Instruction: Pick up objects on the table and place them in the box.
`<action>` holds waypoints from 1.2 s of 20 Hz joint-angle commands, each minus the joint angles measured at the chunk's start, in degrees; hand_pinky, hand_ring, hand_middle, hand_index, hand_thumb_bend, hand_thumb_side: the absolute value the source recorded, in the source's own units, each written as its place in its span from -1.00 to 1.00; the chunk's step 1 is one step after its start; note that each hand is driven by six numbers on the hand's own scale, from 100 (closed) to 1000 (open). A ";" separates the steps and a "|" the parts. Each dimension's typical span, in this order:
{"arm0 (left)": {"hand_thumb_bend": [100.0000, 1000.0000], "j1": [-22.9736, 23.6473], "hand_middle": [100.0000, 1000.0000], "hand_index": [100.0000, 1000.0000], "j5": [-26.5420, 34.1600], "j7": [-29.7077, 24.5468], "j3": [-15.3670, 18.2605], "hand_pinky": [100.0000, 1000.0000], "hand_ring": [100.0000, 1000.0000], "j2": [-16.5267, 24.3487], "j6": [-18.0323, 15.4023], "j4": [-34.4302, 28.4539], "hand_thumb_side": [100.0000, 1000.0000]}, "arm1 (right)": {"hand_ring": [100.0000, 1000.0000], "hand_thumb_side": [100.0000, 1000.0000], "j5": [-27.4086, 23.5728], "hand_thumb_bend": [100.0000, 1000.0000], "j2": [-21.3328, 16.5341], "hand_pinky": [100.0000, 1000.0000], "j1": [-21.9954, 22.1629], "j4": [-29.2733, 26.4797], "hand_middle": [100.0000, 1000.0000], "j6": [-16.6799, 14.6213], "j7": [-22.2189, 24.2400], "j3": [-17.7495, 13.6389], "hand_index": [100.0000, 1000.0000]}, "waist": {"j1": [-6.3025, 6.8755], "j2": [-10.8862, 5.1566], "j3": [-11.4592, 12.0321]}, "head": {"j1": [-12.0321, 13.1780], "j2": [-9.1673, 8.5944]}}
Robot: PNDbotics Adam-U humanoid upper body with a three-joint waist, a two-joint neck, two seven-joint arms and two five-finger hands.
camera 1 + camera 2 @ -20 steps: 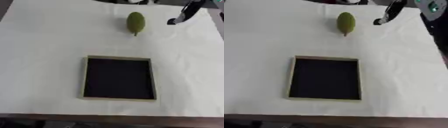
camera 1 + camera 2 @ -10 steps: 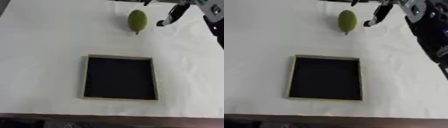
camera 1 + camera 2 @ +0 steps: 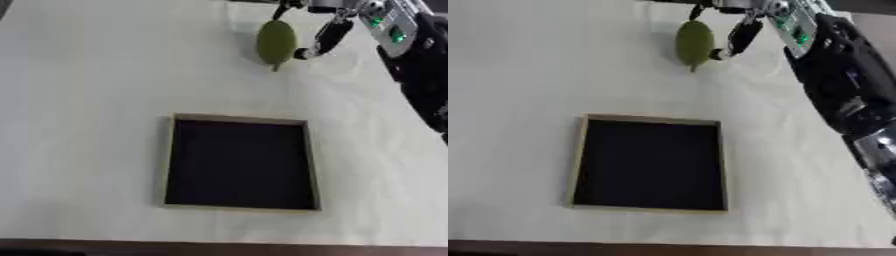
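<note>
Table point(image 3: 79, 100) was covered by a pale cream cloth with faint creases, filling nearly the whole frame; a dark strip ran along the bottom edge.

Box point(image 3: 239, 119) sat lower centre of the frame: shallow rectangular tray, light wooden rim, black inside. Nothing was in it. Sides ran roughly parallel to the frame edges.

Green object point(image 3: 276, 41) lay at upper centre, well apart from the box and above its right half. Oval, olive-green, long axis about vertical in the frame, tapering to a small point at its lower end. It rested on the cloth.

Right hand point(image 3: 319, 40) was at the top, just right of the green object. One dark finger with a lighter tip slanted down-left, its tip beside the object's lower right flank; touching or just short of it, could not tell. Another dark finger point(image 3: 281, 10) showed at the object's top end, at the frame's upper edge. Fingers were spread on either side of the object, not closed round it. The rest of the hand was cut off by the top edge.

Right arm point(image 3: 837, 80) ran down the right side of the frame from the upper right: silver wrist section with green lights, then a black forearm, seen most fully in the right eye view.

Left hand showed in neither view.
</note>
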 commanded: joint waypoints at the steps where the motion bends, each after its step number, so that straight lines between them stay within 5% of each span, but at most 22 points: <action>1: -1.00 -0.56 0.42 0.45 0.35 -0.38 0.07 0.33 0.34 0.76 -0.17 -1.16 0.13 | 1.00 -1.00 1.91 -0.38 -0.46 0.82 -1.74 0.71 0.72 0.38 -2.50 -1.44 0.77 | 0.26 -0.81 0.27 | -0.54 -1.29; 15: -1.00 -1.29 0.42 0.45 0.39 -1.13 -0.11 0.33 0.34 0.38 -0.32 -1.16 0.14 | 1.00 -1.00 8.11 -0.32 0.33 0.82 -2.59 3.42 0.74 2.52 -5.85 -3.72 0.79 | -0.03 0.90 1.73 | -1.58 -2.89; 24: -1.00 -1.37 0.42 0.45 0.22 -1.44 -0.08 0.34 0.34 0.15 -0.20 -1.16 0.14 | 0.91 -1.00 7.93 -0.47 0.72 0.76 -2.20 5.07 0.35 -0.92 -0.66 -3.51 0.65 | -0.24 1.29 1.77 | -1.53 -2.34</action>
